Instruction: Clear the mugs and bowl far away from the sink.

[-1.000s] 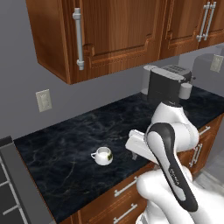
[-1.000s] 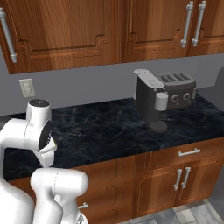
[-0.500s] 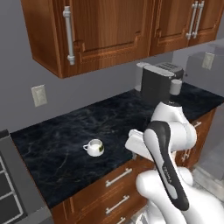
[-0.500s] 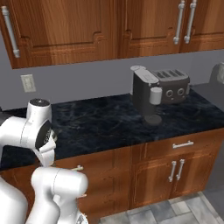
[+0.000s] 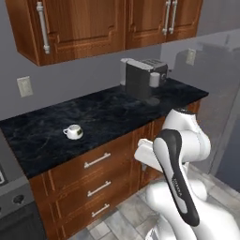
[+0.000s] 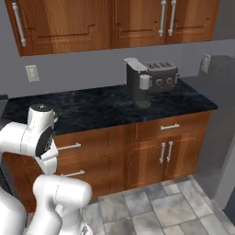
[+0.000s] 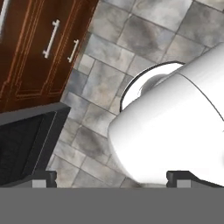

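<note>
Left base view has swung since a second ago: we now see cabinet drawers and the grey tiled floor (image 5: 117,225), so the camera moved, not the things. The small rounded white mug (image 5: 73,132) with a handle and dark mark stands upright on the black marbled counter (image 5: 112,112), well apart from the dark coffee machine (image 5: 137,78). In the hand view our fingers (image 7: 43,178) are spread wide, pinching nothing.

One small white mug (image 5: 73,132) sits upright on the dark speckled counter in front of me, toward its left part and nearer the front edge than the wall. It is rounded, its handle points left, and a dark mark shows on its right side. Nothing touches it.
</note>
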